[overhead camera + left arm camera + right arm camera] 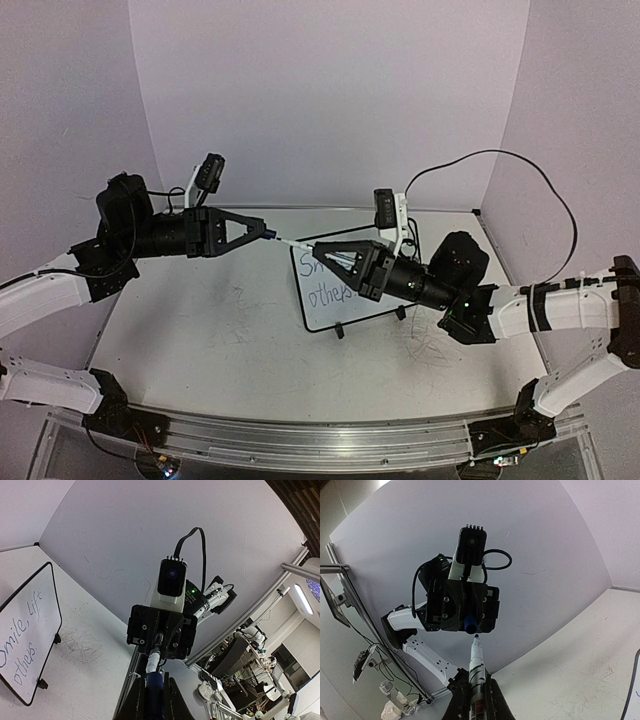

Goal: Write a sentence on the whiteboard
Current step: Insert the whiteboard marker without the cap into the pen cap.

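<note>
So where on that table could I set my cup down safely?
Best: the bare tabletop between the whiteboard and the left arm, towards the front rail. Crowded: above the whiteboard, where the left gripper and right gripper hold cap and marker, and beneath the right arm.

You're working in a robotics lab. Another robot arm (252, 637) and cluttered benches (235, 680) fill the left wrist view's lower right.

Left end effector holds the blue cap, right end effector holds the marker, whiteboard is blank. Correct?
Not blank: the left wrist view shows the whiteboard carrying the sentence "Smile, lift others." The left end effector does hold the blue cap, the right end effector the marker.
</note>
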